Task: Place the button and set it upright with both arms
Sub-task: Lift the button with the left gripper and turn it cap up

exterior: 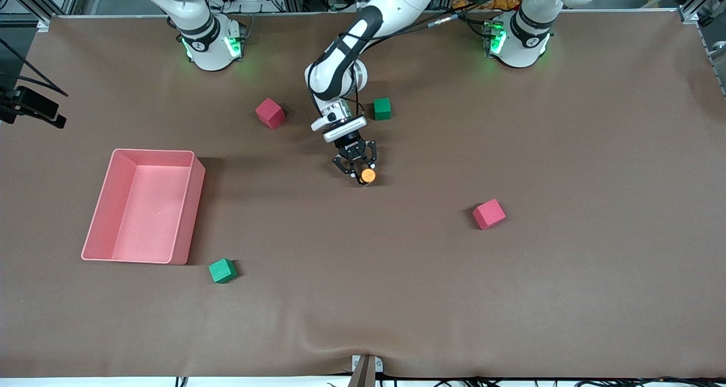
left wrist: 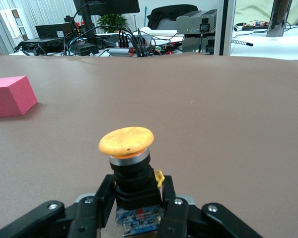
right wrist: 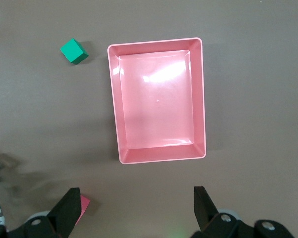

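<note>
The button [exterior: 368, 175] has a round orange cap on a black body. My left gripper [exterior: 359, 168] is shut on the button's black body, low over the middle of the table. In the left wrist view the cap [left wrist: 126, 140] points away from the gripper [left wrist: 138, 201], whose fingers [left wrist: 102, 198] clamp the body from both sides. I cannot tell whether the button touches the cloth. My right gripper [right wrist: 136, 208] is open and empty, high over the table beside the pink tray [right wrist: 200, 99]. It shows at the left edge of the front view.
The pink tray [exterior: 153, 151] stands toward the right arm's end. A pink cube [exterior: 270, 113] and a green cube [exterior: 382, 108] lie near the left gripper, toward the bases. Another pink cube [exterior: 489, 214] and green cube [exterior: 222, 270] lie nearer the front camera.
</note>
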Motion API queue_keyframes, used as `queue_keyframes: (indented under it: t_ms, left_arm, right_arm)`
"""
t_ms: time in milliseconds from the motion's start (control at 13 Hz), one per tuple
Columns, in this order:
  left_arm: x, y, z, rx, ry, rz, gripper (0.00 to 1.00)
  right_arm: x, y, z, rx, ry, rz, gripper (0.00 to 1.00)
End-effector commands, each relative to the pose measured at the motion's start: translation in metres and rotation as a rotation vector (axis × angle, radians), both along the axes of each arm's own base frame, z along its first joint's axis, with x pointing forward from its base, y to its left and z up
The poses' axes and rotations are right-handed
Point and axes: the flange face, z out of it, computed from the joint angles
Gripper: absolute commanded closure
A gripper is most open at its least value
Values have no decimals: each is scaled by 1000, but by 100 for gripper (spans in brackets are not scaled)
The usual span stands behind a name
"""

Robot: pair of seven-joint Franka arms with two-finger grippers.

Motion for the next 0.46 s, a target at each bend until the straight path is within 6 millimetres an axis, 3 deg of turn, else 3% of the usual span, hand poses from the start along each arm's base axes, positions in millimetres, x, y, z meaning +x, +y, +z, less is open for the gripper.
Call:
queue_keyframes:
  t_ms: [0, 77, 154, 308, 385]
  left_arm:
    - [1, -1, 0, 39, -43, -10, 91]
    - [2, -2, 3, 41, -41, -12, 91]
    - [1, 0, -1, 47, -41, -11, 75]
    - [2, 0, -1, 47, -39, -11, 54]
    - [2, 1, -2, 59, -35, -16, 30]
  right_arm:
    - [-1, 2, 1, 13, 3, -10, 0]
    - [-1, 2, 0, 13, 6, -10, 0]
    - [-1, 2, 1, 13, 4, -10, 0]
    - [-1, 3, 1, 13, 6, -10, 0]
    - [-2, 3, 1, 14, 10, -10, 0]
